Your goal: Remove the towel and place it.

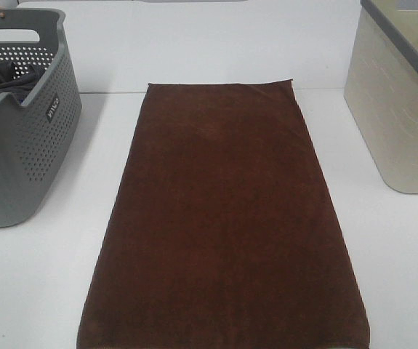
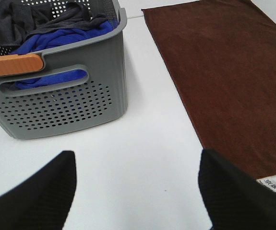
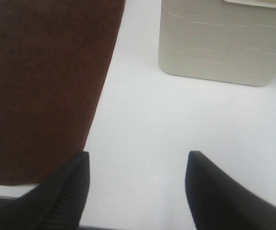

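towel (image 1: 223, 218) lay flat mid-surface, reaching its near edge | left fingers (image 2: 42, 191) released, empty | right fingers (image 3: 66, 191) released, empty | placing apparently done

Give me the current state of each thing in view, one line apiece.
towel: spread flat on the table, not held.
grey basket: upright, holding dark grey and blue cloths.
beige bin: upright, contents hidden.
left hand: open, empty, above bare table.
right hand: open, empty, beside the towel's edge.
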Action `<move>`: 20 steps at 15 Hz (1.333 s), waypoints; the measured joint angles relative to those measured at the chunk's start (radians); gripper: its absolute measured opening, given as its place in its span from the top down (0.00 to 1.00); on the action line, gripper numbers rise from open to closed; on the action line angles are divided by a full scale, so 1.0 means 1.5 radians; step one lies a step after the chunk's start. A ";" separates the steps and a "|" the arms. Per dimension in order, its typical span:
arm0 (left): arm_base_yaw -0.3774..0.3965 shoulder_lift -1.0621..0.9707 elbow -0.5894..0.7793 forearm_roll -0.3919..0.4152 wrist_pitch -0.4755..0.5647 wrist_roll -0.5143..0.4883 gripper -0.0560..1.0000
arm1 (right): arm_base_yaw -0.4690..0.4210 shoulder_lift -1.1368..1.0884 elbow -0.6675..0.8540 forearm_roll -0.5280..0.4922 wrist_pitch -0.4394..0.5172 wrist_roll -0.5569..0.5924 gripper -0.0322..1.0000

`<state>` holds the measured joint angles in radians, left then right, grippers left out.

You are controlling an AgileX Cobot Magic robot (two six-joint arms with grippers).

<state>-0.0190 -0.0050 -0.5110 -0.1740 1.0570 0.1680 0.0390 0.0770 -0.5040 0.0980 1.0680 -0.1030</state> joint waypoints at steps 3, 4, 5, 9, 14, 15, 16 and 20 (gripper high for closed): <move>0.000 0.000 0.000 0.000 0.000 0.001 0.30 | 0.000 -0.037 0.000 0.001 0.000 0.000 0.42; 0.000 0.000 0.000 0.000 0.000 0.001 0.30 | 0.000 -0.049 0.000 0.001 0.000 0.000 0.42; 0.000 0.000 0.000 0.000 0.000 0.001 0.30 | 0.000 -0.053 0.000 0.001 0.000 0.000 0.42; 0.000 0.000 0.000 0.000 0.000 0.001 0.30 | -0.024 -0.053 0.000 0.003 0.000 0.000 0.42; 0.000 0.000 0.000 0.000 0.000 0.001 0.30 | -0.023 -0.053 0.000 0.005 0.000 0.000 0.42; 0.000 0.000 0.000 0.000 0.000 0.001 0.30 | -0.023 -0.053 0.000 0.005 0.000 0.000 0.42; 0.000 0.000 0.000 0.000 0.000 0.001 0.30 | -0.023 -0.053 0.000 0.005 0.000 0.000 0.42; 0.000 0.000 0.000 0.000 0.000 0.001 0.30 | -0.023 -0.053 0.000 0.005 0.000 0.000 0.42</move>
<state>-0.0190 -0.0050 -0.5110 -0.1740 1.0570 0.1690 0.0040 -0.0030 -0.5040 0.1050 1.0680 -0.1030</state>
